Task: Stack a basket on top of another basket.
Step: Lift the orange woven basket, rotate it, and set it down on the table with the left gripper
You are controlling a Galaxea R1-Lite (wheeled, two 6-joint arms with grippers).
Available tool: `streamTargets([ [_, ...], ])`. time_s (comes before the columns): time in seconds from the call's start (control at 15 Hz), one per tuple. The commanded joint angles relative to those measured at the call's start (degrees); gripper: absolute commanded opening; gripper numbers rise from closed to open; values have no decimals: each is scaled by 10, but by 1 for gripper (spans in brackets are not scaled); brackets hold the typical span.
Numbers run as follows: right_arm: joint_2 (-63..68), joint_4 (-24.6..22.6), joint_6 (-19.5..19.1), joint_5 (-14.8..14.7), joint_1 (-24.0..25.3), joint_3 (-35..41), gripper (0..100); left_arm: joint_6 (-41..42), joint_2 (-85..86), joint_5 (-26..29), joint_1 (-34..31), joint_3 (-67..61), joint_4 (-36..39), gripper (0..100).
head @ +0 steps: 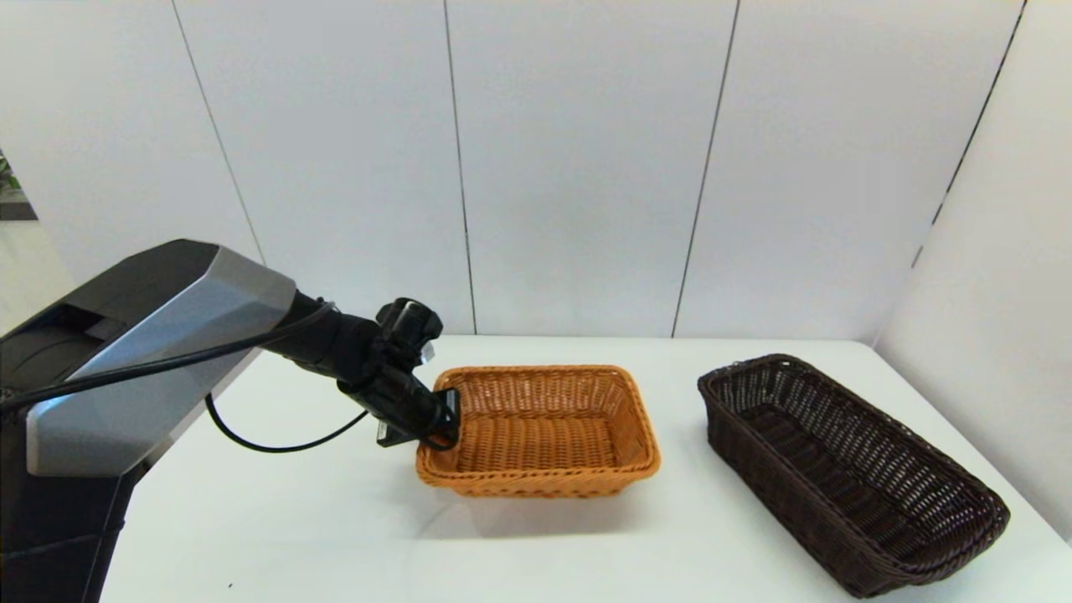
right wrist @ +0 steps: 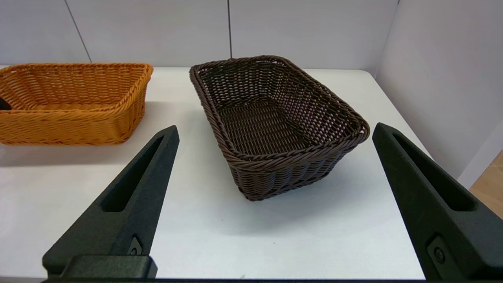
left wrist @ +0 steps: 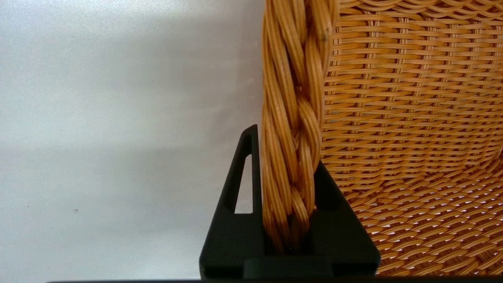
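2 baskets: orange basket [head: 540,431] and dark basket [head: 846,469] sit well apart.
Left gripper [left wrist: 289,220]: I've clamped the orange rim.
Right gripper [right wrist: 275,204]: parked, jaws wide, empty.
Risk: 1-sided hold may tilt it.

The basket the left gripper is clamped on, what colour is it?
Orange-tan basket, with a braided rim, clearest in the left wrist view.

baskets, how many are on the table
2. The orange basket sits near the table's middle, with the left hand clamped on the rim of its left end. The dark basket lies to its right, apart from it, untouched. None looks hidden.
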State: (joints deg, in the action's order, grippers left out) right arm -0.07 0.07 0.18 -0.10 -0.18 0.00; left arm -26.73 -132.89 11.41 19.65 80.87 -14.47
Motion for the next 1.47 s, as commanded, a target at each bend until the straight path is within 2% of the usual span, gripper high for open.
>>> streamTargets([
  [0.07, 1, 0, 0, 0, 0, 0, 100, -2, 0, 0, 0, 0, -1, 0],
  [0.33, 1, 0, 0, 0, 0, 0, 100, 0, 2, 1, 0, -5, -2, 0],
  [0.4, 1, 0, 0, 0, 0, 0, 100, 0, 3, 0, 0, -5, -2, 100],
  [1.47, 1, 0, 0, 0, 0, 0, 100, -2, 45, 0, 1, -5, 1, 100],
])
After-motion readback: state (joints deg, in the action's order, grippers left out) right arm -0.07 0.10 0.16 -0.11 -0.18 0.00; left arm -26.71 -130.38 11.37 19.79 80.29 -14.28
